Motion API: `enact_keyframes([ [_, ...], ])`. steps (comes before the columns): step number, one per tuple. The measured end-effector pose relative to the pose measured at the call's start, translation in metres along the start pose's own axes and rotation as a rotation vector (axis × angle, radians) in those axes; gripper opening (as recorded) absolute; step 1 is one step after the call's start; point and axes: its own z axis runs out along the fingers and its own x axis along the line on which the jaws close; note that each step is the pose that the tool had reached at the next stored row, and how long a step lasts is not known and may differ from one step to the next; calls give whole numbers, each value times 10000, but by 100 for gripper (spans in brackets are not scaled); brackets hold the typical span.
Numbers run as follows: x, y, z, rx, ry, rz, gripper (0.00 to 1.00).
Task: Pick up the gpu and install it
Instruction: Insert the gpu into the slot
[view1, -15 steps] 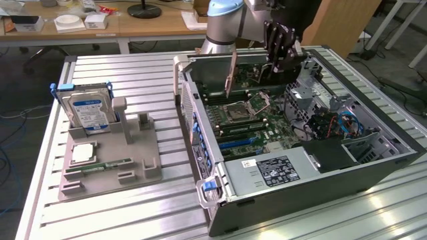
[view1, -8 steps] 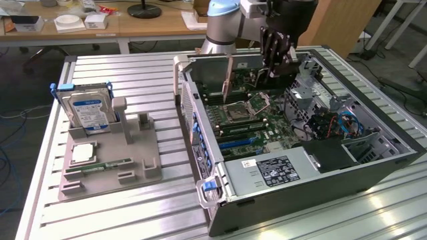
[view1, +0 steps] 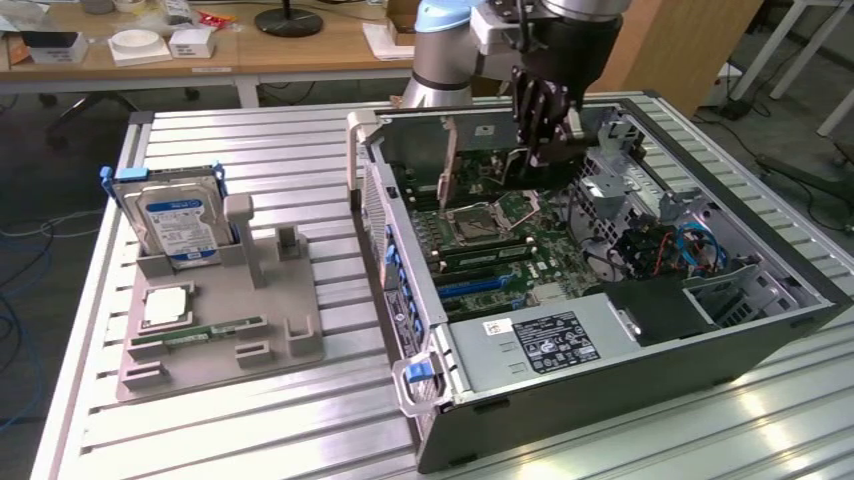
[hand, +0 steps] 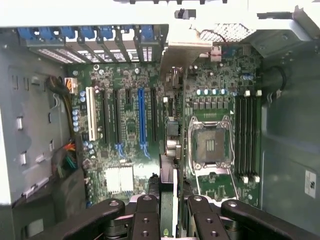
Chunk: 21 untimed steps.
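Clearly the claw (view1: 541, 155) was pinching the gpu (view1: 449, 150) by its top edge, in the upper middle of the exterior view, inside the open case (view1: 601, 390). The card stood on edge with its silvery bracket turned toward the case's rear wall, probably so the bracket could meet the row of rear openings while the lower edge faced the board. In the wrist view the claw (hand: 167, 212) had its fingers (hand: 145, 215) pressed on either side of the gpu (hand: 169, 180), which ran away from the camera as a thin strip above the motherboard (hand: 130, 150), between the blue slot (hand: 142, 120) and the socket (hand: 210, 145). Whether its edge had touched any slot could not be told; I judged it not yet seated. On the counter (view1: 240, 140), at the exterior view's left, a grey holder (view1: 267, 330) kept the hard drive (view1: 180, 225) upright and a RAM stick (view1: 200, 330) lying flat, well apart from the case
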Motion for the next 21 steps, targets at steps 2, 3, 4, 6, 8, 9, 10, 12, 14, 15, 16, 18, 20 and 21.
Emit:
enact_keyframes([
  [2, 3, 33, 31, 0, 0, 0, 27],
  [3, 4, 37, 47, 0, -1, -1, 27],
  [4, 5, 39, 62, 0, -1, -2, 27],
  [6, 13, 42, 83, 0, 0, -1, 27],
  [8, 27, 42, 95, 0, 1, -1, 27],
  [9, 36, 42, 100, 0, 1, 0, 27],
  [10, 45, 41, 104, 0, 0, -1, 27],
  [12, 63, 40, 115, 0, 0, -1, 27],
  [14, 75, 41, 133, 0, -1, 0, 27],
  [15, 79, 42, 143, 0, 8, 0, 27],
  [16, 80, 42, 159, 1, 21, 0, 27],
  [18, 82, 49, 193, 0, 23, -4, 27],
  [20, 84, 52, 222, 0, 25, -7, 27],
  [21, 84, 56, 235, 0, 24, -11, 27],
])
